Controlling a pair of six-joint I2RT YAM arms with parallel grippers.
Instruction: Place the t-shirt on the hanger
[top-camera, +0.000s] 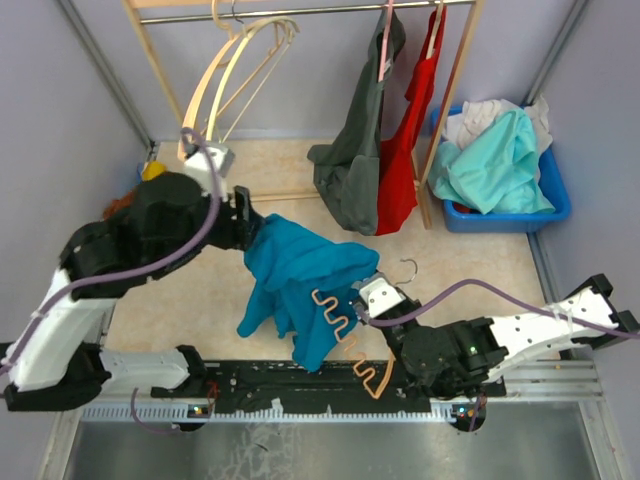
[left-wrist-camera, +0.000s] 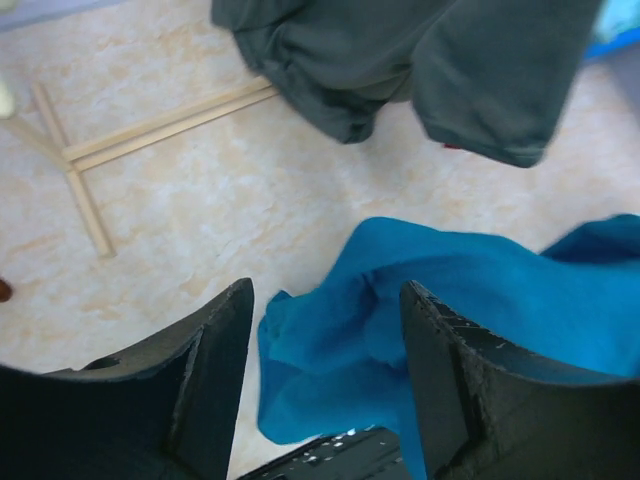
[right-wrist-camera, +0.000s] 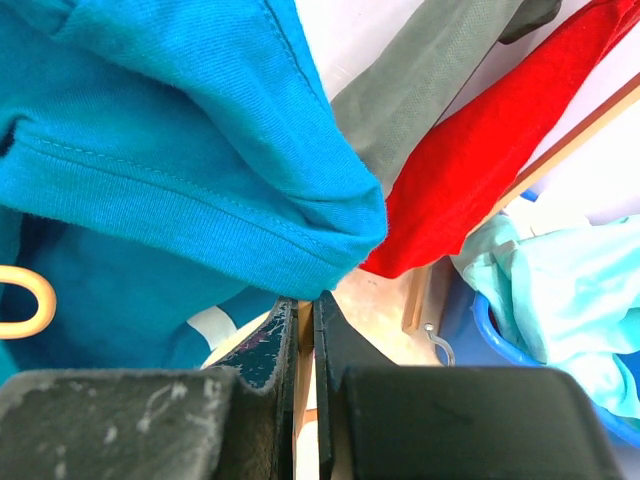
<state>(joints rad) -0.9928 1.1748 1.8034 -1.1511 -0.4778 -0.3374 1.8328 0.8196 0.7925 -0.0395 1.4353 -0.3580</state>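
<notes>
Two robot arms reach over a pale table (top-camera: 190, 310). Nearest the front edge, the right gripper (right-wrist-camera: 305, 312) is pinched shut on the hanger (top-camera: 345, 330), close to its hook. The orange wavy bar slants from the front edge back and to the left, into the cloth. The t-shirt (top-camera: 295, 262) is draped in a bunched heap over that far end of the hanger. Most of it hangs to the left, and it does not appear to sit across both hanger shoulders yet. Just beyond, at the cloth's far left edge, the left gripper (left-wrist-camera: 325, 300) has its fingers wide apart. A fold of blue cloth lies between and below them, unclamped. The loose cloth lies to the right of these fingers, so the left arm looks the nearer one to take it up. Farther back, a dark grey shirt (top-camera: 350, 150) and a red garment (top-camera: 400, 170) hang on a rack (top-camera: 300, 12).
</notes>
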